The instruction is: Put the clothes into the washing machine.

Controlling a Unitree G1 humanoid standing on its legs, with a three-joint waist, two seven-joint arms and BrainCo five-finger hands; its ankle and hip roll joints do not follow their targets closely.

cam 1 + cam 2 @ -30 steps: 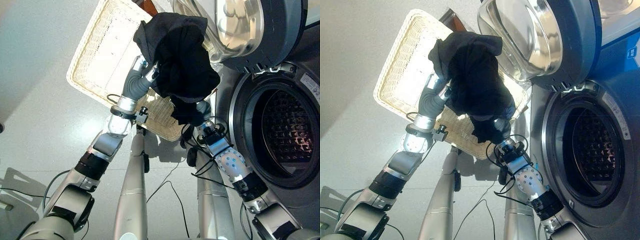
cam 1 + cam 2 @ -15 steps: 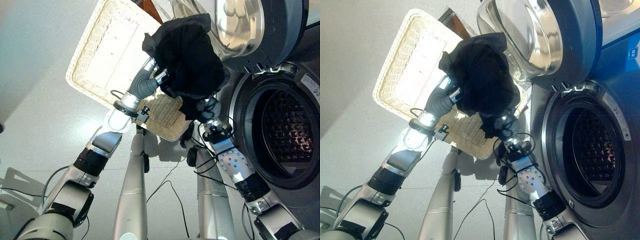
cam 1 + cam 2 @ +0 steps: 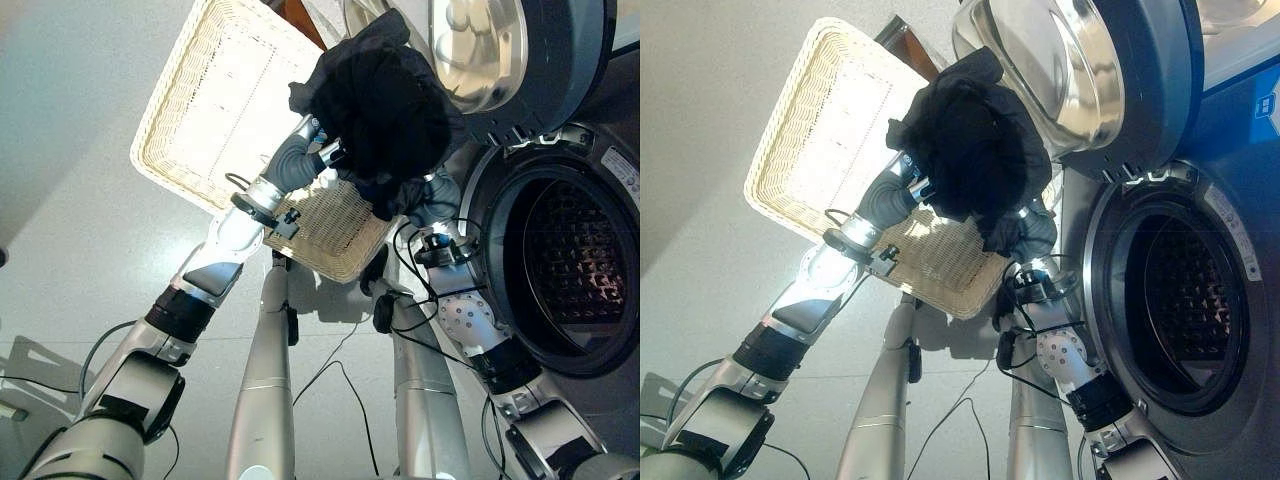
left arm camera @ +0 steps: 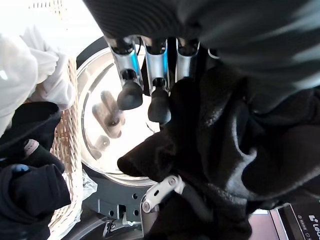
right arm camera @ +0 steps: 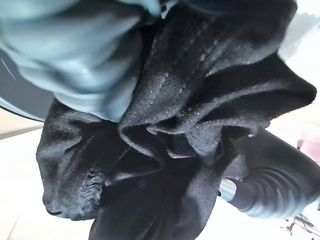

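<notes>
Between my hands [image 3: 325, 155] [image 3: 425, 200], above the wicker basket [image 3: 210, 90]: bunched, crumpled black garment [image 3: 385, 110], left fingers curling round it, right fingers hidden, can't tell.

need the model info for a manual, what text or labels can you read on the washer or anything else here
White label on the washing machine, beside the door opening: print too small to read.
Blue sticker on the machine's front: a small white sign, not legible.
Pale lettering on the machine's panel, left wrist view: cut off at the edge, only the first letters, "Lea", readable.
Nothing else carries text.
</notes>
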